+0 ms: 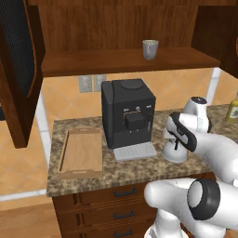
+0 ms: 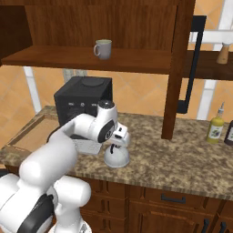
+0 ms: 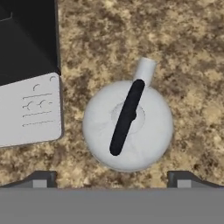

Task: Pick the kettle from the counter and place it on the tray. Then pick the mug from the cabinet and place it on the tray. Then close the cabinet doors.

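Gripper: is being held wide open right above the kettle, nothing gripped; 2 fingertips are being seen apart at 6 o'clock in the hand view.
Kettle: is sitting on the counter, at 3 o'clock of the coffee machine.
Tray: is lying at 9 o'clock of the machine.
Mug: is standing on the cabinet shelf.
Doors: are being left open.

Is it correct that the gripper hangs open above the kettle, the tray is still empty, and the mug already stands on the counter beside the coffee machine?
Not quite. The mug stands on the cabinet shelf, above the coffee machine, not on the counter; the left base view shows it. The rest holds: the gripper hangs open above the kettle, and the tray is empty.
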Available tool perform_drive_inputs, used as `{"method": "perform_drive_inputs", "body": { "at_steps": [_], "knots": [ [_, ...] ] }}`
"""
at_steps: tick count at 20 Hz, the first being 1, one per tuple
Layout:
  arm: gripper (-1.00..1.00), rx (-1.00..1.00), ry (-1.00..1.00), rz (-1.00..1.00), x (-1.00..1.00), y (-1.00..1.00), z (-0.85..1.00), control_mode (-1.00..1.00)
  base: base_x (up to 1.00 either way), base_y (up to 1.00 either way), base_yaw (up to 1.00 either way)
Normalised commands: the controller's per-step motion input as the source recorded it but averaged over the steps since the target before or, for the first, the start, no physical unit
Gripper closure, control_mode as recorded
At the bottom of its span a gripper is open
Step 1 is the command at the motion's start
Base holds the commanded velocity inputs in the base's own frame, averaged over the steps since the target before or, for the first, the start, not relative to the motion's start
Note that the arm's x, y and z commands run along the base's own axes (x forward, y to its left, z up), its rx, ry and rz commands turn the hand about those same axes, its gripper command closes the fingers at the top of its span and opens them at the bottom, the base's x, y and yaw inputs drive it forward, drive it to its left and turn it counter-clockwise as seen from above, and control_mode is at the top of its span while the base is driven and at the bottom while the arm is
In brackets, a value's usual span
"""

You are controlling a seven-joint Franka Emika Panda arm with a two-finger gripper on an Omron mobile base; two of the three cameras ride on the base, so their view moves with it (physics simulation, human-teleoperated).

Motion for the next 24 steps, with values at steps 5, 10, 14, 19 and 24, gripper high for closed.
{"method": "perform_drive_inputs", "body": {
  "at_steps": [5, 10, 14, 19, 24],
  "knots": [
    [-1.0, 0.0, 0.16, 0.0, 0.35, -0.04, -0.18, -1.0, 0.0, 0.0, 0.0],
    [-1.0, 0.03, 0.15, 0.0, 0.31, -0.24, -0.17, -1.0, 0.0, 0.0, 0.0],
    [1.0, 0.07, 0.06, 0.0, 0.12, -0.25, -0.21, -1.0, 0.0, 0.0, 0.0],
    [1.0, 0.01, 0.0, 0.0, 0.03, 0.0, -0.2, -1.0, 0.0, 0.0, 0.0],
    [1.0, 0.0, -0.01, 0.0, -0.02, 0.0, 0.0, -1.0, 0.0, 0.0, 0.0]
  ]
}}
